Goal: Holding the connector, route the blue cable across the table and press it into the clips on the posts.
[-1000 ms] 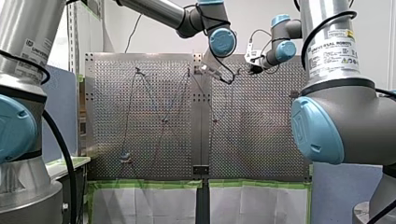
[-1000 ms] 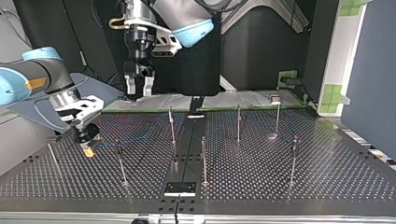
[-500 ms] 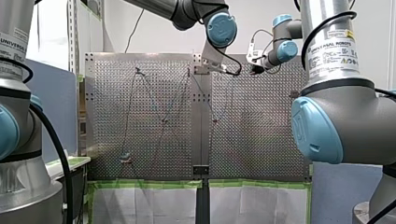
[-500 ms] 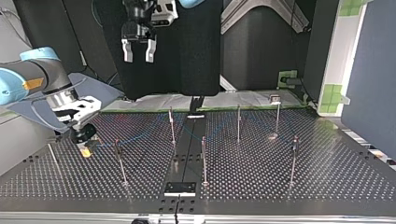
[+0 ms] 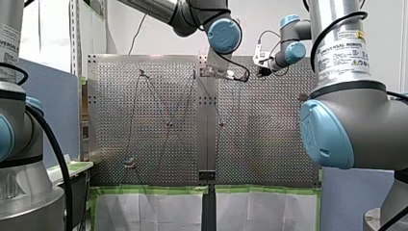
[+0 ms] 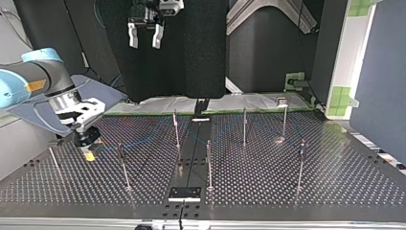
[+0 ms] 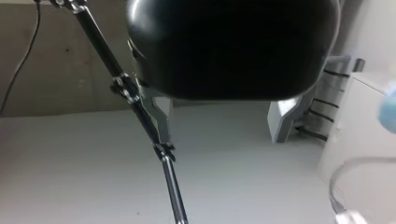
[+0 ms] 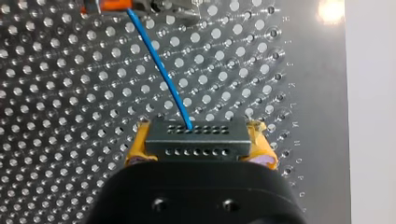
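Note:
My right gripper [image 8: 198, 144], yellow-padded, is shut on a dark grey connector [image 8: 196, 137] low over the perforated table [image 6: 335, 182]. A thin blue cable [image 8: 159, 70] runs from the connector to an orange clip [image 8: 112, 4] ahead of the gripper. In the top view the right gripper [image 6: 88, 148] sits at the left, and the blue cable [image 6: 143, 140] stretches from it toward a post [image 6: 175, 127]. My left gripper [image 6: 143, 40] hangs high above the table, open and holding nothing. Its metal fingers [image 7: 159, 116] show in the left wrist view, facing the room.
Several thin upright posts stand on the table, such as one post [image 6: 208, 163] near the middle and another [image 6: 300, 163] at the top view's right. A black plate [image 6: 184, 193] lies at the near edge. In the front view the cable [image 5: 137, 115] zigzags between posts.
My left gripper has risen from close to the table's far edge to high above it, fingers still open. My right gripper and the connector have stayed put.

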Robot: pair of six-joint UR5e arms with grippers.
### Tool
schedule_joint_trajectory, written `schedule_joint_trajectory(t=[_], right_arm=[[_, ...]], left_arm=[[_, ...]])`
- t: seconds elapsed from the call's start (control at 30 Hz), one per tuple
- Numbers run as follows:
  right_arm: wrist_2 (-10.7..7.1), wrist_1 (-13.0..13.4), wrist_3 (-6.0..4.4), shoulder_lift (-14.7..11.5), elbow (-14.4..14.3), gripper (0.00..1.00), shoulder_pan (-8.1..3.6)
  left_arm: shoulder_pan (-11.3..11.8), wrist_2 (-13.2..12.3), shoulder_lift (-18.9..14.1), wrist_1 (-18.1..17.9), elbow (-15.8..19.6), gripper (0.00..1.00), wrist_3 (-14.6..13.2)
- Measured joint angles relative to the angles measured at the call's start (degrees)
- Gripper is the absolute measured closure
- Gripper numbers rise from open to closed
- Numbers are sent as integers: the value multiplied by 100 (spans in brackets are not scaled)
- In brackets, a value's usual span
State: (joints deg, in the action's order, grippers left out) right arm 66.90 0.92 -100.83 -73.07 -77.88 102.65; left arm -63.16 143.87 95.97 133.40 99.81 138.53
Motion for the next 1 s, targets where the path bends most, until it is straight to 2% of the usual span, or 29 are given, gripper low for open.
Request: schedule_joint_trajectory(t=[0.6, 0.8, 1.0], right_arm=[[0, -13, 0, -18, 1, 100, -3], [0, -13, 0, -19, 1, 100, -7], [0, -19, 0, -19, -1, 100, 3]], left_arm=[[797, -751, 795, -806, 803, 0, -726], [1093, -687, 1070, -1100, 1099, 0, -1021], [1445, -586, 1150, -1452, 1451, 0, -1374]])
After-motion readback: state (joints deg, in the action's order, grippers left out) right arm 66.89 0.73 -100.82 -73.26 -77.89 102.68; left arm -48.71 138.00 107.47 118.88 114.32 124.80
